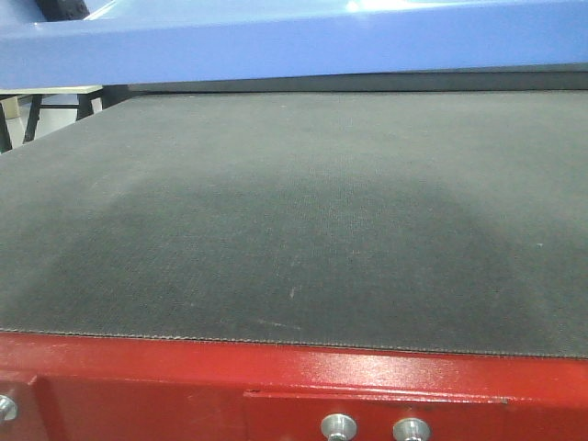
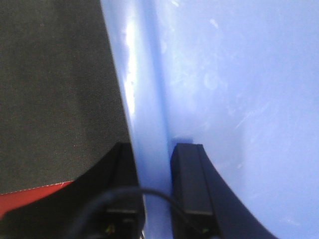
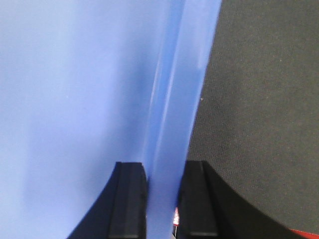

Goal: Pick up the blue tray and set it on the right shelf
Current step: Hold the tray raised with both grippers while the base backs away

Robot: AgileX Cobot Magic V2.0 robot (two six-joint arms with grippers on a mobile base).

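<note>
Pincers (image 2: pixel 155 149) (image 3: pixel 163 167) clamp blue tray (image 1: pixel 276 46) over dark mat (image 1: pixel 294 220).

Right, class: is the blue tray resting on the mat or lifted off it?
Lifted: the blue tray hangs above the dark mat, background showing beneath it; the left gripper and right gripper each pinch its rim.
</note>
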